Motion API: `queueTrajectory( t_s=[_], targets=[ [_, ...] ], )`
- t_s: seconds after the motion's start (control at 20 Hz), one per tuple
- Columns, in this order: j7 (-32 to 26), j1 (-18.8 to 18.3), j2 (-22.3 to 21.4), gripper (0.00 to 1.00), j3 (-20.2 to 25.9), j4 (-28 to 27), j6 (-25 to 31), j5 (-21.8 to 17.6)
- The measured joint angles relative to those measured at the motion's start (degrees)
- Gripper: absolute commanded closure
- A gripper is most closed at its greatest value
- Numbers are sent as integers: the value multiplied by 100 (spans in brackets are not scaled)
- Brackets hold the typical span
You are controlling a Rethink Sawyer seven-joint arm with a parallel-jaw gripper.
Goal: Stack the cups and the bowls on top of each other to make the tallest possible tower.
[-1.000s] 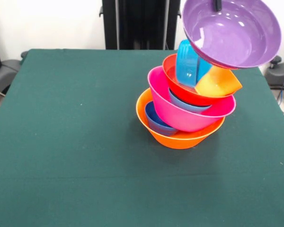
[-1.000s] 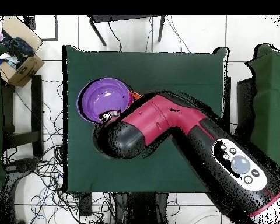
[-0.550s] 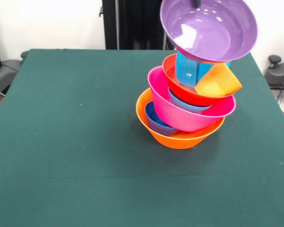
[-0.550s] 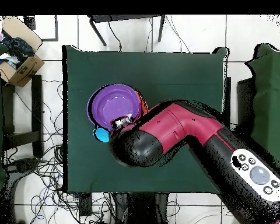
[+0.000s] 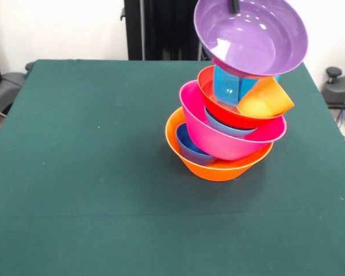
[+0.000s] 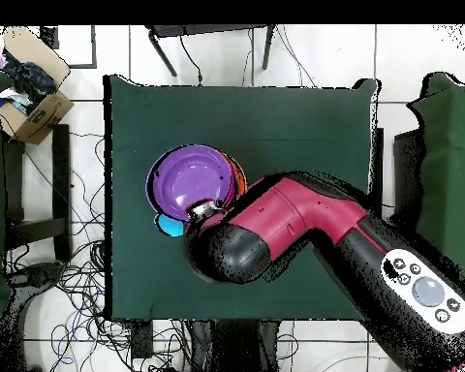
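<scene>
End effector [image 5: 234,6] gripping glossy round purple bowl [image 5: 253,37]

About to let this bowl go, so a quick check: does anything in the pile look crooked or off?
Yes. The tower leans right: each bowl sits tilted and offset over the large orange bowl. The orange cup lies on its side, poking over the red-orange bowl rim. The purple bowl is tipped steeply above the light blue cup.

Visible count: six bowls; purple [image 5: 250,37], red-orange [image 5: 218,106], light blue [image 5: 229,127], pink [image 5: 218,138], dark blue [image 5: 190,146], large orange [image 5: 218,168]; two cups; light blue [image 5: 227,85], orange [image 5: 264,99]; one table [image 5: 80,161].
</scene>
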Motion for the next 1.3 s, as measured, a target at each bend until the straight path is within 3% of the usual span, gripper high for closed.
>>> queueTrajectory(
  t_s=[0.75, 1.3],
  targets=[
    [0, -304, 598, 100, 448, 143, -128, -134],
    [0, -303, 1162, 100, 468, 180, -699, -766]
  ],
)
